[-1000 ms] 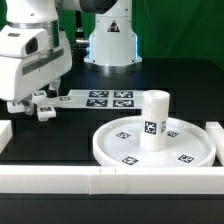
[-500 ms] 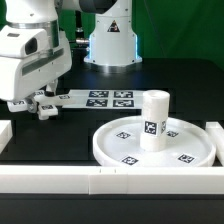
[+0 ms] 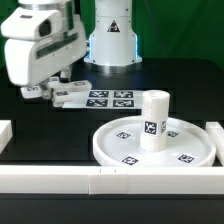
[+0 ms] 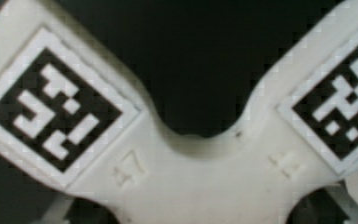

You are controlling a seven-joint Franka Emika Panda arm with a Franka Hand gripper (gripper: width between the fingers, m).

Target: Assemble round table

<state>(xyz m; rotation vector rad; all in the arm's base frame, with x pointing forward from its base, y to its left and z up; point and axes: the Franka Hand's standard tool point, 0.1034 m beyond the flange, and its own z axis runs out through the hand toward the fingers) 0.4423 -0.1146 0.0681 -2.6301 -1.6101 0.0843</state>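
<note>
Where the disc (image 3: 115,143) lies, the table (image 3: 50,135) is black, the backdrop (image 3: 185,30) green.

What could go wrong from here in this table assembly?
The hand holds the cross piece off the black tabletop. The grip itself is not visible, so the piece might slip or twist. The leg stands upright on the disc, and a low carry toward it could knock it over.

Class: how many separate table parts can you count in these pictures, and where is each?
3. The disc lies at the exterior view's right; the leg stands upright on it; the cross hangs in the tool near the marker board. Others may be hidden.
</note>
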